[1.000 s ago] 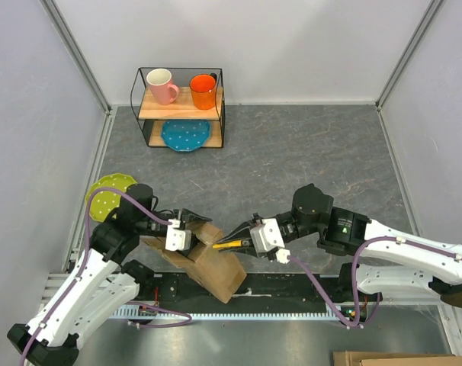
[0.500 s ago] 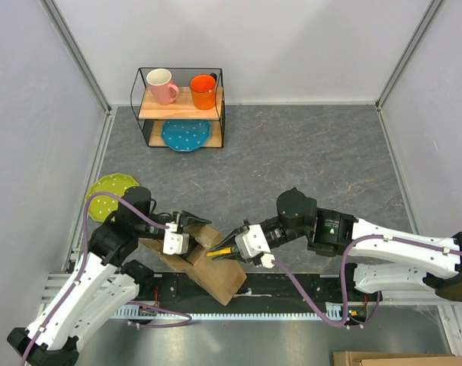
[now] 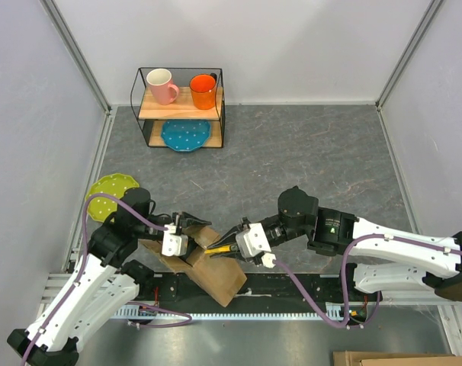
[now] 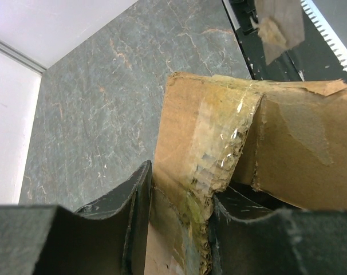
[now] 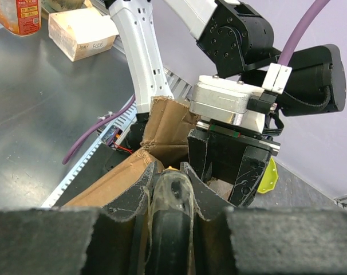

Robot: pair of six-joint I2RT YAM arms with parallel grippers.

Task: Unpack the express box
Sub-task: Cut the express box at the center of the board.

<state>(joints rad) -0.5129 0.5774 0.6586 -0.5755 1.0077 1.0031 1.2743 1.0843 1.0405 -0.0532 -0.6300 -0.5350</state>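
Two grippers are at the express box (image 3: 217, 273), tilted at six o'clock on the table (image 3: 292, 160). Our left gripper (image 3: 191, 230) pinches its taped flap (image 4: 202, 143) to brace it. Our right gripper (image 3: 231, 243), at three o'clock of the flap, clamps a yellow-tipped tool (image 3: 218, 248), probably for the tape.

The express box (image 3: 216, 271) sits at the near edge of the table (image 3: 307, 152). The left gripper (image 3: 191, 227) is on its left side, the right gripper (image 3: 232, 240), a tool (image 3: 216, 247) in it, on its right. At the far left stands a rack (image 3: 181, 113): two mugs (image 3: 162, 85) on top, a plate (image 3: 185, 135) below. A second plate (image 3: 105, 191) lies by the left wall (image 3: 33, 114).
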